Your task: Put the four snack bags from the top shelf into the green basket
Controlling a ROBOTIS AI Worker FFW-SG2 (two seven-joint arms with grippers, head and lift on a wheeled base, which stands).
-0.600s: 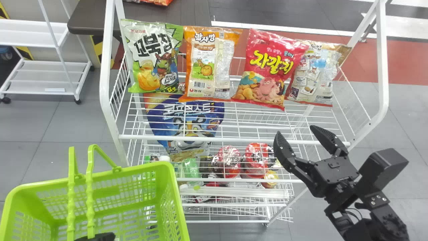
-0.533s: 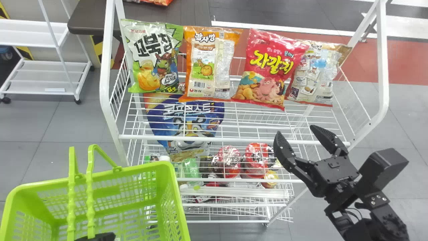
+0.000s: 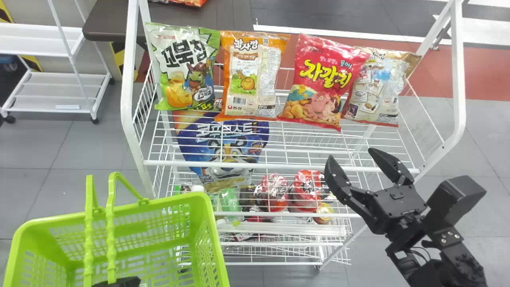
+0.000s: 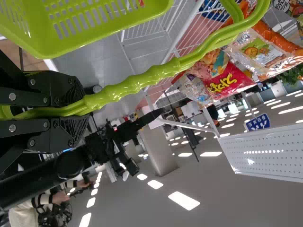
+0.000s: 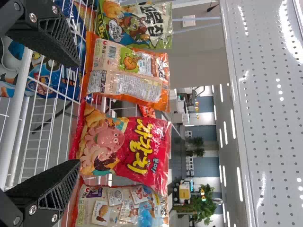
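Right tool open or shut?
Open. The right tool has its two fingers well apart in the head view, with no bag between them.

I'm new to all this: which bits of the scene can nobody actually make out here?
- Near end of the green basket: cut off by the head view's bottom edge.
- Left side of the pale bag: behind the red bag, head view.
- Rest of the orange packet: cut off by the head view's top edge.
- Full shapes of the red tubs: crossed by wires, head view.
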